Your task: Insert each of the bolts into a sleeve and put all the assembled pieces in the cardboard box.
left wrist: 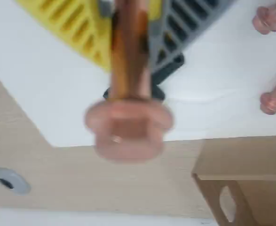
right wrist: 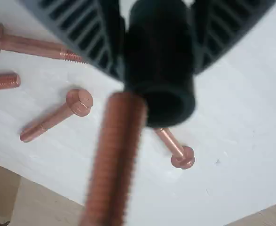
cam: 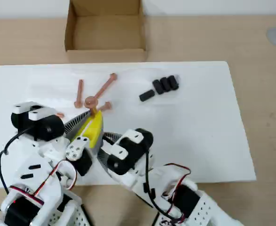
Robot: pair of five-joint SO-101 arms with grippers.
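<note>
From above, the cardboard box is seen beyond a white sheet strewn with loose bolts and spare sleeves. In the left wrist view, a bolt is clamped by the left end effector. In the right wrist view, a sleeve is gripped by the right end effector, the bolt's tip just beside its mouth.

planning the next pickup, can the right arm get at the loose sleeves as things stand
Probably not yet: the right arm has its jaws shut on a sleeve. Otherwise the way over the mat to the loose sleeves looks free.
</note>
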